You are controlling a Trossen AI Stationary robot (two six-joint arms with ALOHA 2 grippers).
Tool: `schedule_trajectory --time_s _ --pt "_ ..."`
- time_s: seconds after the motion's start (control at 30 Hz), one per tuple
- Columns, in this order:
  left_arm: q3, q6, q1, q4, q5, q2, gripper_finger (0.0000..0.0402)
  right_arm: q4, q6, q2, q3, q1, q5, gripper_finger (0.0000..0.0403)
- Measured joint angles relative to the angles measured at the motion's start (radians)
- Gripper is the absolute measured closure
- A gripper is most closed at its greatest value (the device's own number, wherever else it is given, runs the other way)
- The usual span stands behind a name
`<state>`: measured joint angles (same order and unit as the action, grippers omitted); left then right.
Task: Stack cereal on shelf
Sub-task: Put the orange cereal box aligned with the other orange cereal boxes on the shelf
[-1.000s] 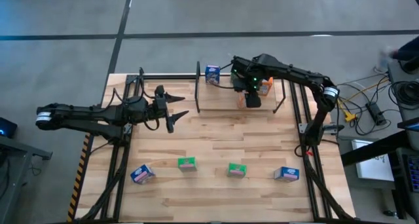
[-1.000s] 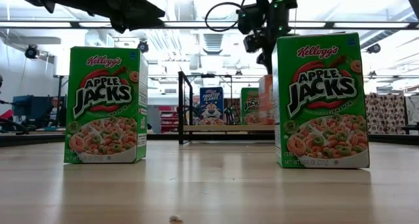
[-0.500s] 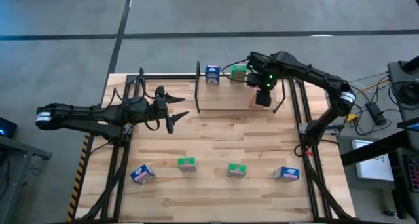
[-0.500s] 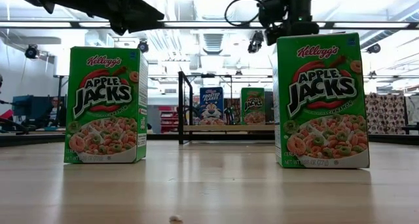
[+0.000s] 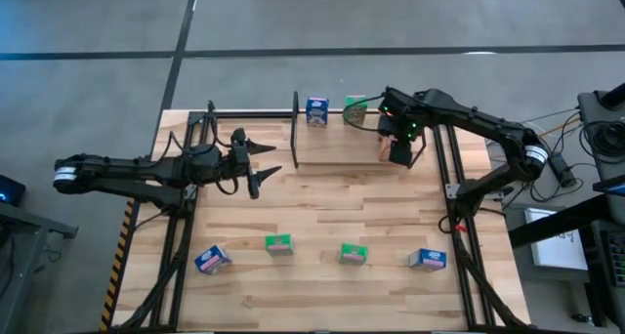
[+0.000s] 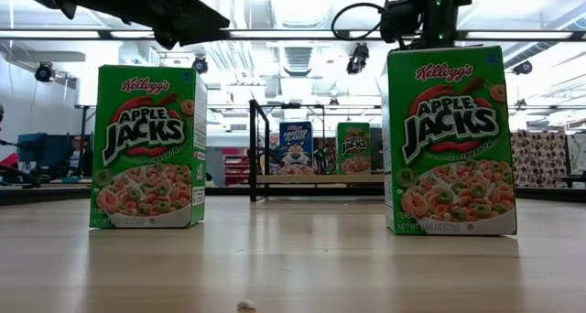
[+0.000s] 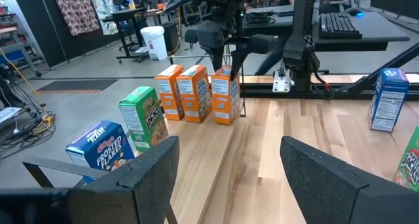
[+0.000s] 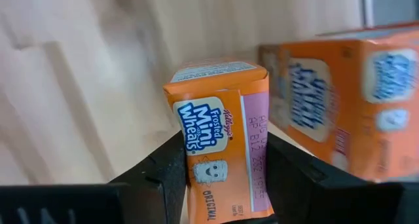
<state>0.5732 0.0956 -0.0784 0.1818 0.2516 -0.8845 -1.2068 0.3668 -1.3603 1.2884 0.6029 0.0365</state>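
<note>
An orange box (image 8: 219, 142) of Frosted Mini Wheats is held in the right claw (image 8: 222, 178), pinched across its two broad faces, at the right end of the shelf (image 5: 337, 144). In the left wrist view three orange boxes (image 7: 196, 93) stand in a row there, the nearest one under the right claw (image 7: 232, 54). Further along the shelf stand a green box (image 5: 355, 106) and a blue box (image 5: 316, 110). Four more boxes remain on the worktop (image 5: 322, 202) at the front: two green (image 5: 278, 243) (image 5: 353, 254) between two blue (image 5: 212, 260) (image 5: 427, 260).

The left claw (image 5: 262, 168) is spread wide and empty, hovering over the left of the worktop.

The boxes are judged light and thin-walled: stiff enough at the edges, but easily dented on the broad printed faces, and slick enough to slip. A moderate pinch across the narrow sides, near mid-height, would seem best. Being light and tall, a box could be toppled by a brush of a finger on release, and its neighbours with it.
</note>
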Motion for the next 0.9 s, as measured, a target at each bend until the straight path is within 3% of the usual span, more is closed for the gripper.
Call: schedule_trajectory --time_s 0.37,0.9 --pt "0.0 0.0 0.0 0.0 0.0 0.0 0.0152 0.031 0.037 -0.001 0.0 0.0 0.017 0.0241" --pt "0.0 0.0 0.0 0.0 0.0 0.0 0.0152 0.031 0.036 -0.002 0.0 0.0 0.018 0.0206"
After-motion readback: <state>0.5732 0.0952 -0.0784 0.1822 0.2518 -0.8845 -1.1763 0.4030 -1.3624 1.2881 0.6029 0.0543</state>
